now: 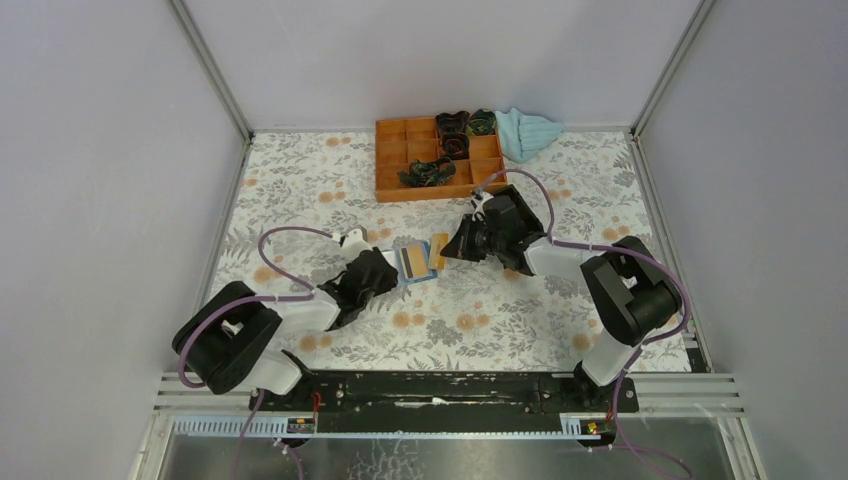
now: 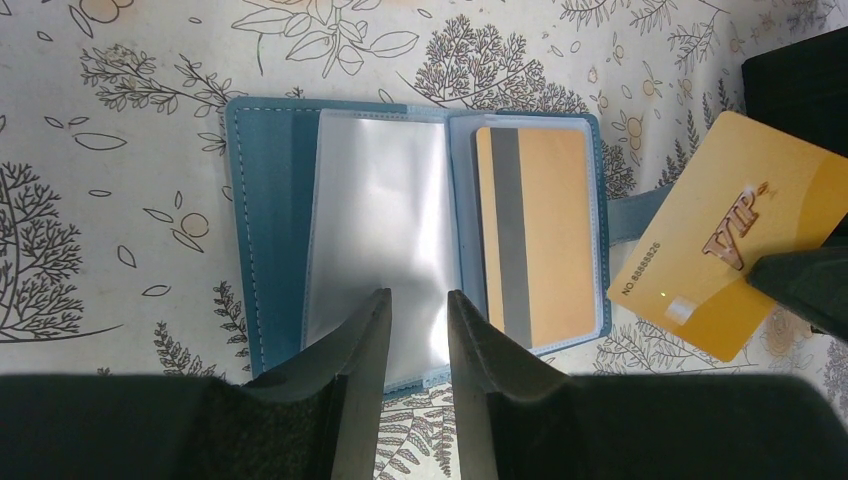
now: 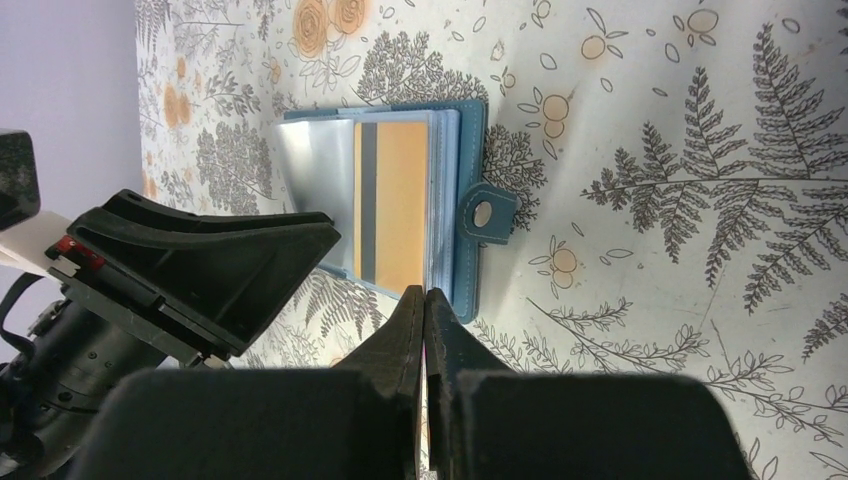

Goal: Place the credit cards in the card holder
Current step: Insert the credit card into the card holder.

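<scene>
right gripper (image 3: 424,296) shut on gold credit card (image 2: 740,225) right of open card holder (image 2: 270,200); left gripper (image 2: 417,300) part-open over its sleeve (image 2: 380,200).

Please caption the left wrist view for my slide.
Open teal-blue card holder, one orange card inside; yellow VIP card held alongside.

Card holder (image 2: 268,230): teal leather-look cover, fine grain, matt, stitched edge. Inside it, clear plastic sleeves (image 2: 380,210), glossy, catching glare. Sleeved credit card (image 2: 550,230): smooth tan-orange plastic, dull grey stripe. Clasp snap (image 3: 483,212) on the holder's tab looks like metal (small, shiny). Loose credit card (image 2: 740,220) just beside the holder: glossy gold plastic, raised VIP lettering. Surface (image 2: 120,150) under the holder: matt floral print, smooth. Left claw (image 2: 417,300) over the holder: matt black plastic.
</scene>
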`<control>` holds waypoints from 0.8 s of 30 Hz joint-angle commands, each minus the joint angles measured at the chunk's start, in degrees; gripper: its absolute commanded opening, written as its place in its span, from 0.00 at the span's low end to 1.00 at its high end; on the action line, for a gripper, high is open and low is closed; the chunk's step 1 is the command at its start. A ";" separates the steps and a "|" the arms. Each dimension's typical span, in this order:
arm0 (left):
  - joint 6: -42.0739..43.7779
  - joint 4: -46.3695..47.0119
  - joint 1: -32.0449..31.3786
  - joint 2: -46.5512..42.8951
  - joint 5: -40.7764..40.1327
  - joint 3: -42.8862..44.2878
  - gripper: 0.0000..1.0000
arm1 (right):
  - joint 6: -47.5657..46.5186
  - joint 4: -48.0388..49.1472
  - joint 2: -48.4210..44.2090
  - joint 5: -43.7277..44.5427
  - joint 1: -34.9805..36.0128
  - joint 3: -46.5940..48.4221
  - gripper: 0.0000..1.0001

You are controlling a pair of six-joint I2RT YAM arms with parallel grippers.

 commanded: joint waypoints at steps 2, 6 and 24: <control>0.01 -5.82 -1.10 2.04 1.10 -0.53 0.35 | -0.18 2.43 0.51 -0.89 0.79 -0.61 0.00; 0.08 -5.99 -1.09 1.96 0.92 -0.52 0.35 | 0.12 3.01 1.04 -1.34 0.79 -0.87 0.00; 0.04 -6.04 -1.36 2.54 0.70 -0.40 0.35 | -1.16 0.48 -1.29 0.76 1.27 0.25 0.00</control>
